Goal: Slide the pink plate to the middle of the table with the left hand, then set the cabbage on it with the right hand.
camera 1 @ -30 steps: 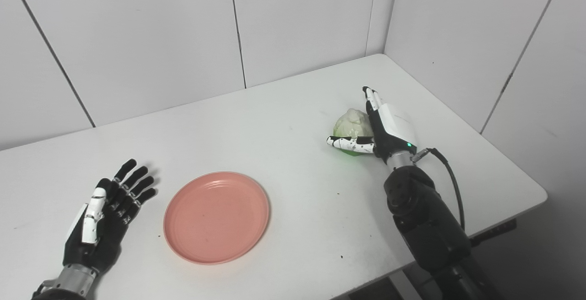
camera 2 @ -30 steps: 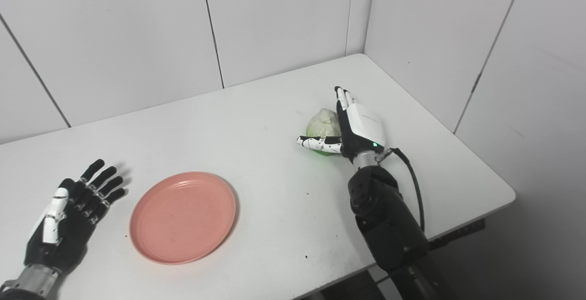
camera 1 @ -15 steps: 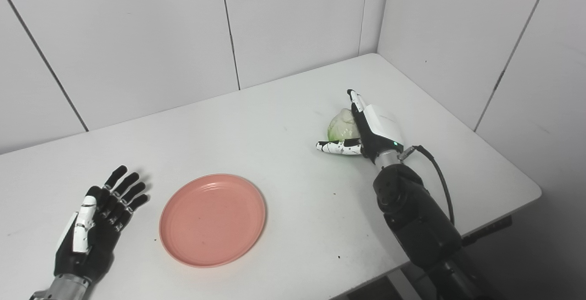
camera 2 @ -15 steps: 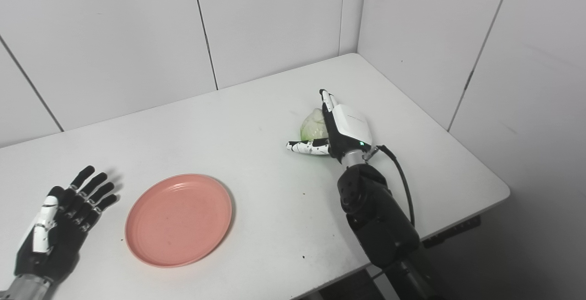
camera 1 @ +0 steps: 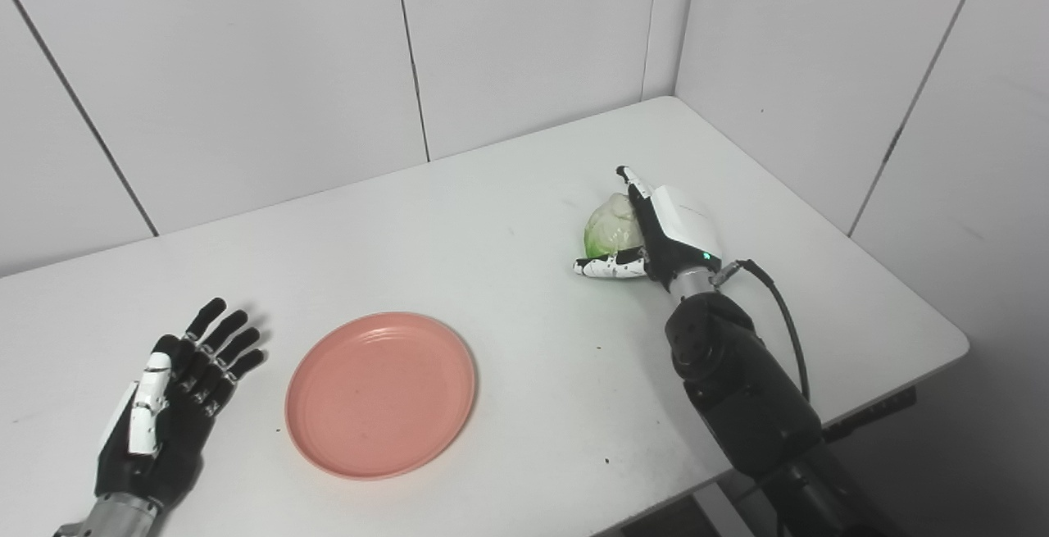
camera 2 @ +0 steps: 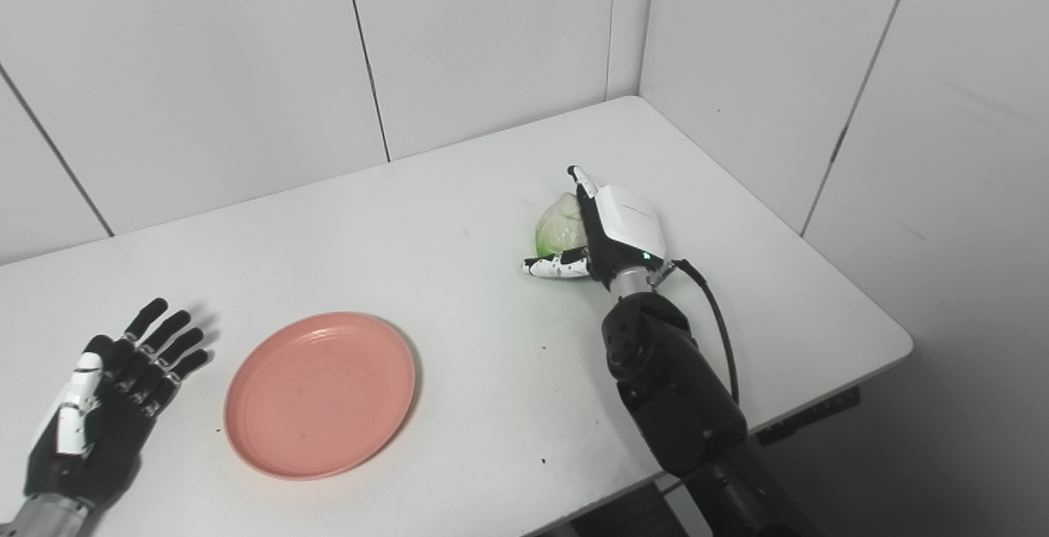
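- My left hand point(camera 1: 168, 414) lies flat on the table just left of the pink plate point(camera 1: 381, 393), fingers spread, holding nothing.
- Well right of the plate, the cabbage point(camera 1: 610, 228) sits cupped by my right hand point(camera 1: 664, 229): thumb across its near side, fingers behind; whether they're clamped I cannot tell.
- If I lift now, that loose cradle could let the round cabbage roll off.

A bare test cell or robotics lab is suggested. A plain white table point(camera 1: 508, 193) is set into a corner, and it is enclosed behind and to its right by blank white wall panels point(camera 1: 270, 61) divided by thin dark seams. No household furnishings are seen around the table, only grey floor point(camera 2: 967, 455) beyond its right edge.
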